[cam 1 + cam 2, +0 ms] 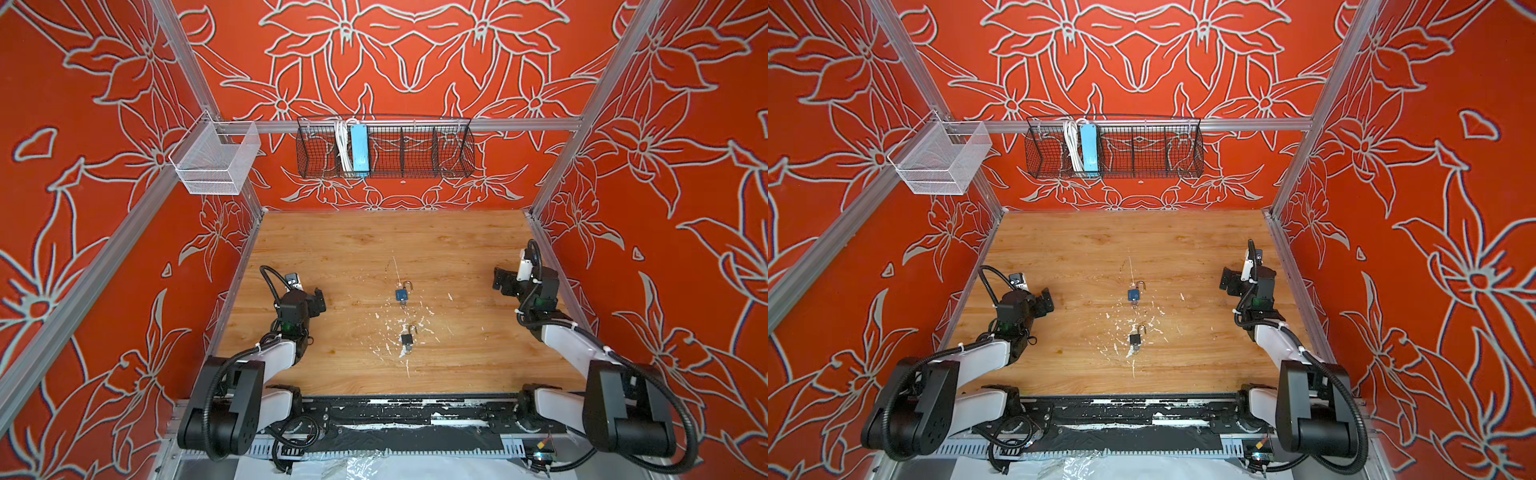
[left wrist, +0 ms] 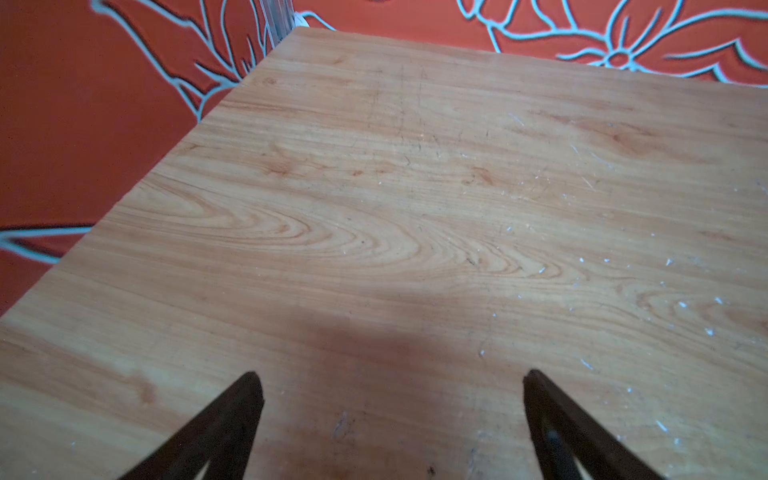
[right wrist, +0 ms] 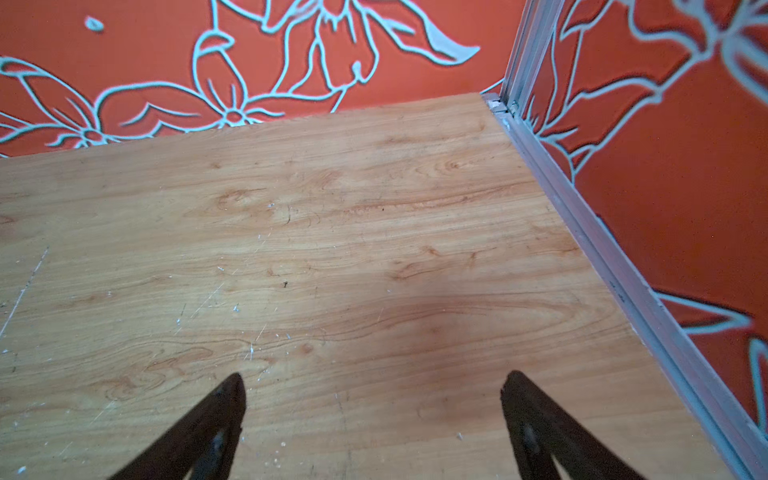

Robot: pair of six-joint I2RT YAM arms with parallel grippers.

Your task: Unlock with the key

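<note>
Blue padlock (image 1: 401, 295), black padlock (image 1: 407, 339) on wooden table (image 1: 332, 249); left jaws, right jaws spread wide, empty

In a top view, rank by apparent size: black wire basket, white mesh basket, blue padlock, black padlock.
1. black wire basket
2. white mesh basket
3. blue padlock and black padlock: these look alike, so I won't rank them.

Keyhole ends of the blue padlock (image 1: 402, 295) and black padlock (image 1: 407, 339) were too small to read in both top views; left gripper (image 2: 392, 374) and right gripper (image 3: 375, 375) had fingers cut off by the wrist views' edges.
</note>
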